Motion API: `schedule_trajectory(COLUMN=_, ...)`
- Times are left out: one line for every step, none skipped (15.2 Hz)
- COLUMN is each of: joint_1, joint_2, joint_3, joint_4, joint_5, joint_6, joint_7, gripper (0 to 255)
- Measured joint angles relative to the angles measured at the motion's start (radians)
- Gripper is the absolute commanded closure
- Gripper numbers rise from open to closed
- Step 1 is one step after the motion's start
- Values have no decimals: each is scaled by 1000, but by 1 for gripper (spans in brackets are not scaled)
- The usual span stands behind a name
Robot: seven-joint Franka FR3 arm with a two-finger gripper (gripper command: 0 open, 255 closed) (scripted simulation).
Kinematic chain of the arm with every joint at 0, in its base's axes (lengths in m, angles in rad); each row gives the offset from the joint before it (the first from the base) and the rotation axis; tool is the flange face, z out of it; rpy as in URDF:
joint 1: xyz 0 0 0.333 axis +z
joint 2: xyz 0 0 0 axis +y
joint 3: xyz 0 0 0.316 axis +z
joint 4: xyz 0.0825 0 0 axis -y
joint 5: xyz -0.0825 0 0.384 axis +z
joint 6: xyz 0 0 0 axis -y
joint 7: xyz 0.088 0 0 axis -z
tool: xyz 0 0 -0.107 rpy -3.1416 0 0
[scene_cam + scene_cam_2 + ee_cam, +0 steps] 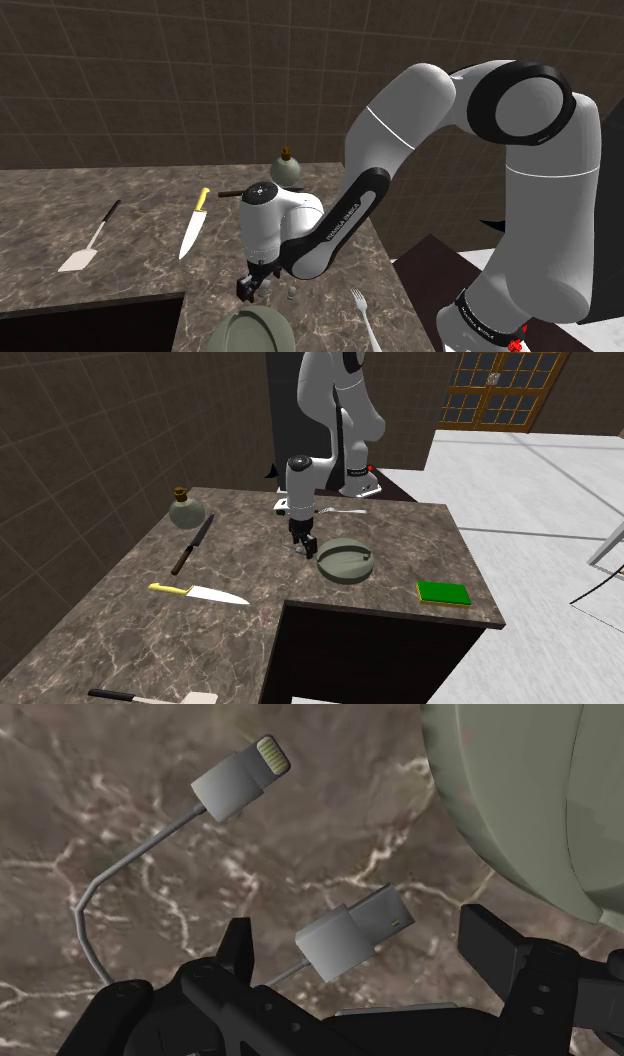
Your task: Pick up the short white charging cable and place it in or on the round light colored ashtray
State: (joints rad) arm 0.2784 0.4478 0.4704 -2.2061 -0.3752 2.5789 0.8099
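- The pincer [365, 929] is open. Its two black fingers [237, 949] stand wide apart, low over the brown stone table [180, 914].
- The short cable [345, 942] lies on the table under the pincer. It looks grey-white.
- One chunky plug of the cable sits between the two fingers, and neither finger touches it.
- The thin cord bends away from the pincer and ends in a second plug [232, 784] with a small flat tip.
- The round ashtray [520, 794] is pale grey-green. It sits on the table just beside the cable, on the side of the other finger [500, 944].
- In the second exterior view the pincer [303, 542] hangs just beside the ashtray [345, 560], near the middle of the table [250, 567].
- The ashtray is close to the edge where the table has a corner cut out of it.
- In the shoulder view the pincer [255, 285] points down at the table [130, 270], right behind the ashtray [250, 330].
- A green sponge [443, 592] lies near the table's front edge in the second exterior view.
- A knife with a yellow handle [197, 592] and a dark knife [192, 544] lie well apart from the ashtray.
- A small round bottle [186, 509] stands near the table's corner by the wall.
- A fork [340, 509] lies by the edge next to the arm's stand.
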Motion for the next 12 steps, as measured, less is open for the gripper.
schedule_trajectory(joint_1=0, joint_2=0, joint_3=0, joint_4=0, joint_5=0, joint_6=0, joint_7=0, gripper=255)
schedule_trajectory(joint_1=0, joint_2=0, joint_3=0, joint_4=0, joint_5=0, joint_6=0, joint_7=0, gripper=255)
schedule_trajectory(joint_1=0, joint_2=-1, joint_3=1, joint_4=1, joint_5=0, joint_6=0, joint_7=0, gripper=255)
schedule_trajectory(joint_1=0, joint_2=-1, joint_3=0, joint_4=1, joint_5=0, joint_6=0, joint_7=0, gripper=255)
schedule_trajectory(joint_1=1, joint_2=-1, joint_3=0, joint_4=1, joint_5=0, joint_6=-1, joint_7=0, gripper=255)
schedule_trajectory(joint_1=1, joint_2=-1, joint_3=0, joint_4=2, joint_5=0, joint_6=-2, joint_7=0, gripper=255)
schedule_trajectory(joint_1=1, joint_2=-1, joint_3=0, joint_4=2, joint_5=0, joint_6=-2, joint_7=0, gripper=255)
schedule_trajectory(joint_1=1, joint_2=0, joint_3=0, joint_4=2, joint_5=0, joint_6=-2, joint_7=0, gripper=255)
schedule_trajectory(joint_1=1, joint_2=0, joint_3=0, joint_4=2, joint_5=0, joint_6=-3, joint_7=0, gripper=255)
schedule_trajectory(joint_1=1, joint_2=0, joint_3=0, joint_4=2, joint_5=0, joint_6=-3, joint_7=0, gripper=255)
schedule_trajectory(joint_1=0, joint_2=-1, joint_3=0, joint_4=1, joint_5=0, joint_6=-1, joint_7=0, gripper=255)
schedule_trajectory(joint_1=-3, joint_2=-6, joint_3=4, joint_4=0, joint_5=5, joint_6=-5, joint_7=-3, gripper=255)
